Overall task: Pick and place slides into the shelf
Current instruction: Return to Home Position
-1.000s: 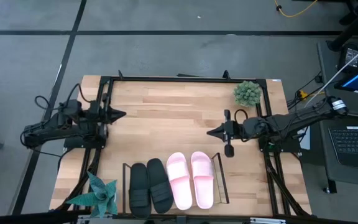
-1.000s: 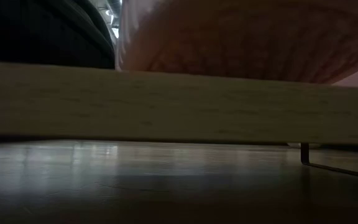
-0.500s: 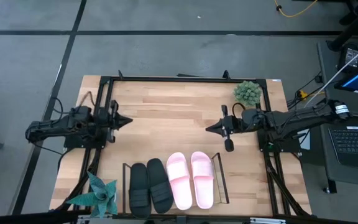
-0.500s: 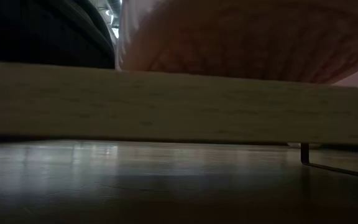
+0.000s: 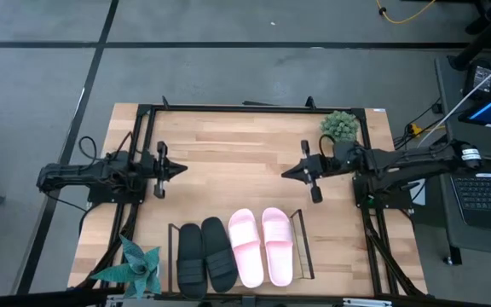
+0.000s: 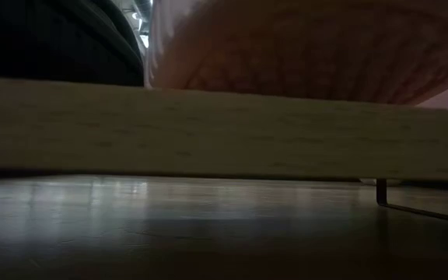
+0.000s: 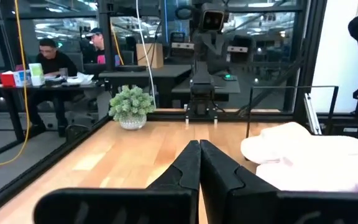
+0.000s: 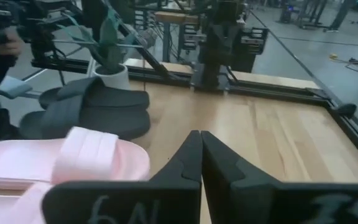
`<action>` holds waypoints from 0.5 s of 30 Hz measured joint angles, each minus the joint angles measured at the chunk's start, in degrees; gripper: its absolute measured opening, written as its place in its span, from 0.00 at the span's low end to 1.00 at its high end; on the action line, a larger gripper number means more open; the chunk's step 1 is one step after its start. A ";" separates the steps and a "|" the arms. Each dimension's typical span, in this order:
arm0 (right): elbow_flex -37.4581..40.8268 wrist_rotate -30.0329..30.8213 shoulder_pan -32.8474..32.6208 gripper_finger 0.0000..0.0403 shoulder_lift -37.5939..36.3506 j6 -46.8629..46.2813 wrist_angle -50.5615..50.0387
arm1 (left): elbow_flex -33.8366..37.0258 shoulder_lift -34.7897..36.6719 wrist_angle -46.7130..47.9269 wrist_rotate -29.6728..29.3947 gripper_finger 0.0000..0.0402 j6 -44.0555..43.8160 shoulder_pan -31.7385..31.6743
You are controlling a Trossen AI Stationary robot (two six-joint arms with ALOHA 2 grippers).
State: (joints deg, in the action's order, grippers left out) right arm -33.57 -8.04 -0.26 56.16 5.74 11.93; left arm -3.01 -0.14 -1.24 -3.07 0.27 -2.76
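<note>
All the slides lie side by side in the shelf (image 5: pixel 301 247) at the table's near edge: the black pair (image 5: pixel 205 254) on the left, the pink pair (image 5: pixel 262 246) on the right, soles down on its wooden base. The pink slides (image 7: pixel 309 155) show in the left wrist view; black slides (image 8: pixel 95 112) and a pink slide (image 8: pixel 61 162) show in the right wrist view. My left gripper (image 5: pixel 180 169) hovers at the table's left side, shut and empty. My right gripper (image 5: pixel 286 173) hovers right of centre, shut and empty. In the low view a pink slide (image 6: pixel 309 47) rests on the shelf's base (image 6: pixel 224 128).
A round green plant (image 5: pixel 340 127) stands at the far right corner and a spiky potted plant (image 5: pixel 136 264) at the near left corner. A black frame (image 5: pixel 254 108) runs around the table. Bare wood lies between the grippers. People sit at desks (image 7: pixel 55 59) beyond the table.
My left gripper has moved toward the table's middle, rightward. My right gripper has drawn slightly toward the far edge and left. Both stayed shut. The slides have kept still in the shelf.
</note>
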 joint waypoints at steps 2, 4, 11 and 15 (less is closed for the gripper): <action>1.28 -0.82 1.51 0.01 -0.10 0.13 1.07 | 2.17 0.00 -3.89 0.00 0.00 0.14 -0.02; 2.67 -1.56 3.20 0.01 -0.73 0.07 1.37 | 2.54 -0.01 -5.90 -0.01 0.00 0.63 -0.04; 7.14 -7.45 10.81 0.01 -7.66 1.04 3.25 | 2.54 -0.07 -5.83 0.09 0.00 1.84 -0.09; 10.64 -10.36 14.76 0.01 -12.63 2.05 4.67 | 2.54 -0.07 -3.40 0.11 0.00 1.85 -0.09</action>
State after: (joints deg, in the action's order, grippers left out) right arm -22.92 -18.40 14.50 43.53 7.79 16.60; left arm -0.47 -0.21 -4.64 -2.96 2.12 -2.85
